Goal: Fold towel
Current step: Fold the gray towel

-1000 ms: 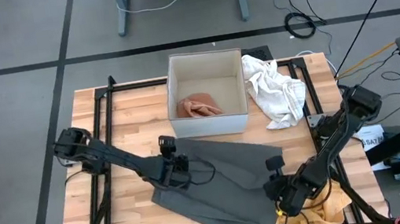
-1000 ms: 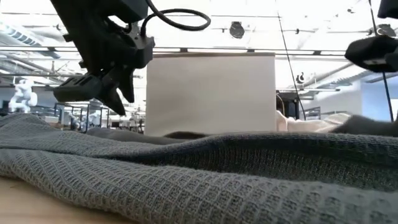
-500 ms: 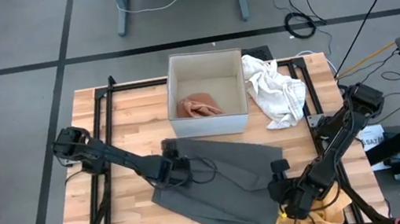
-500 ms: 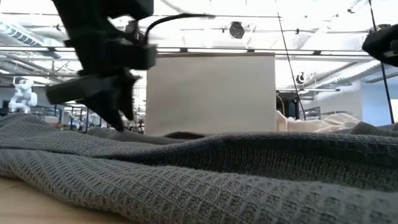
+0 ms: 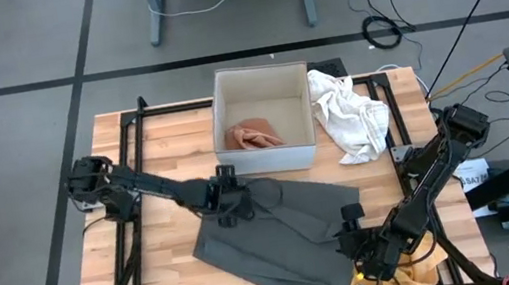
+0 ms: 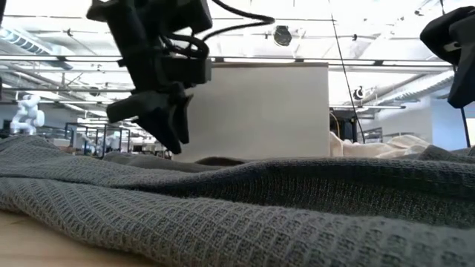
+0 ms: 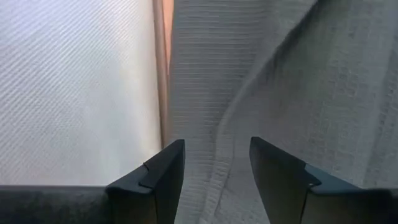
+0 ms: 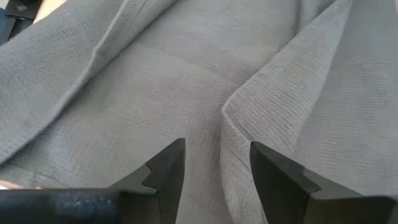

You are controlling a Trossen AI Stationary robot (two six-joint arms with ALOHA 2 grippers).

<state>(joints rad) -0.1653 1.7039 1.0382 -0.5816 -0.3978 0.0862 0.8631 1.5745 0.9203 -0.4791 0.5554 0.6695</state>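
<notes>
Even overhead light is falling on the table in the high view, giving only soft shadows under the arms. In the low view, bright ceiling strips are glaring across the top of the frame, so the left end effector is showing as a dark silhouette. The towel is lying sharp mid-frame and blurring toward the bottom edge. In both wrist views the weave is reading soft and slightly washed out.
</notes>
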